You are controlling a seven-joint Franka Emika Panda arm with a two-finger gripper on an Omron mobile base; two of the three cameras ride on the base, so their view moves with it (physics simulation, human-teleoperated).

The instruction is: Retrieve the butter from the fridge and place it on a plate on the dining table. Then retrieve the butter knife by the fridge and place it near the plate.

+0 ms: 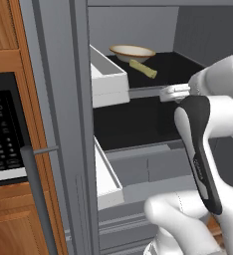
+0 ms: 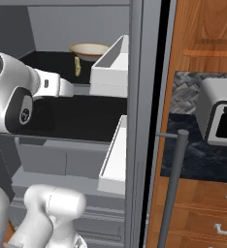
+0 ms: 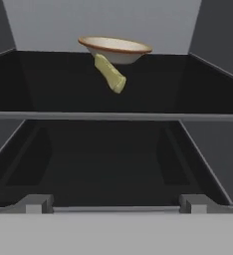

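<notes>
Two grey fingertips [image 3: 36, 203] stand spread wide and empty at the fridge [image 1: 63, 99] opening, the gripper [image 3: 116, 205] level with the upper shelf's front edge. Farther in, the butter [image 3: 110, 73], a pale yellow-green stick, lies mid-shelf, one end touching the beige bowl [image 3: 115, 49], its length running front to back. Side views add white door bins [image 1: 107, 78].

butter [image 3: 110, 72]: 1 | bowl [image 3: 115, 48]: 1 | door bins [image 1: 106, 79]: 4 | microwave [image 1: 4, 130]: 1

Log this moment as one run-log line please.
stage: reaching into open fridge | gripper: open, empty, short of the upper shelf | butter: on upper shelf, against bowl | plate, knife: untouched
</notes>
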